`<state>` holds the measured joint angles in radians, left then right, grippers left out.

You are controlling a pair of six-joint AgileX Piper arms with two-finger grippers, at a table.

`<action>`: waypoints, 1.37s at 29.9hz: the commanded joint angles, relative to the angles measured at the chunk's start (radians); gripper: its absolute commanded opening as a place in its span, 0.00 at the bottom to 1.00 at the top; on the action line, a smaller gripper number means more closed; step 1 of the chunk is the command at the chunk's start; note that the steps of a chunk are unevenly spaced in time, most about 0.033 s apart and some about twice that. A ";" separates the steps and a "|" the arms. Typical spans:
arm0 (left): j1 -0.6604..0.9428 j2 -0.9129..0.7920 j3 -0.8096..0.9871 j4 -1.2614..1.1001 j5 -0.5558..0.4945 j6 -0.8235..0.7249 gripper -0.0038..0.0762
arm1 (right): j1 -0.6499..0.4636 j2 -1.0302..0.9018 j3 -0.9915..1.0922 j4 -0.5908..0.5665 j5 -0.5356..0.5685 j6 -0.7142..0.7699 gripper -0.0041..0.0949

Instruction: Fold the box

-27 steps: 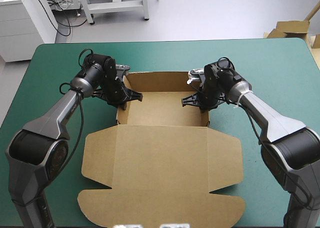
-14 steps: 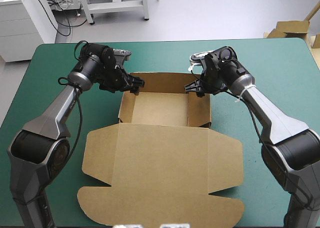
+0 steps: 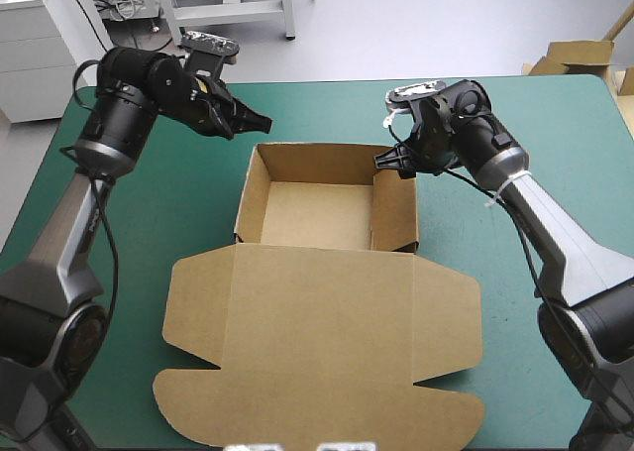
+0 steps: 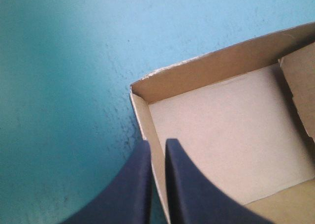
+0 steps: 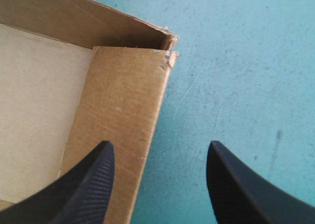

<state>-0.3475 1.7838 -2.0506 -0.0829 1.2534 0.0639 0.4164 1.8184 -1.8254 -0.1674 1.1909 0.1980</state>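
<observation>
**Item 1: box [image 3: 319, 302].** Brown board, one piece. You will find it at the centre of the high view, lying on the teal-green cover [image 3: 535, 164]. Its tray [image 3: 317, 213] takes the upper part of the piece, with four walls standing and the top open. Its lid [image 3: 319, 342] lies flat toward the bottom of the frame, side flaps spread (the lowest edge comes close to the frame's bottom edge).

**Item 2: left gripper [image 3: 260, 123].** Upper left of the high view, held above the table. Its tips point toward the tray's far left corner and stand apart from the board there. In the left wrist view you see its black fingers [image 4: 189, 184] all but together, with only a thin slit between them, gripping nothing that shows. The tray's left wall [image 4: 142, 111] runs beneath that slit, and the tray's corner lies just ahead of the tips.

**Item 3: right gripper [image 3: 392, 164].** Just right of centre in the upper half of the high view, at the tray's far right corner. Its fingers are spread wide and hold nothing. In the right wrist view one finger [image 5: 83, 184] hangs over the tray's right wall [image 5: 123, 101], and the other hangs over bare cover just beside the box. The board's corner ahead of the gripper looks slightly frayed. You cannot tell whether a tip touches the wall.
</observation>
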 commanded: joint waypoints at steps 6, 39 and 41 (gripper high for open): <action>-0.005 -0.259 0.168 0.060 0.023 0.035 0.04 | -0.001 -0.085 -0.029 0.028 -0.022 0.020 0.56; -0.005 -1.160 1.425 0.122 -0.247 0.035 0.04 | -0.037 0.057 0.096 0.203 -0.022 0.030 0.56; -0.005 -1.201 1.451 0.124 -0.260 0.035 0.04 | -0.037 0.070 0.096 0.218 -0.022 0.012 0.55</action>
<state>-0.3475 0.6281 -0.6092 0.0325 1.0601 0.1016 0.3865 1.9240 -1.7055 0.0311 1.1864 0.2332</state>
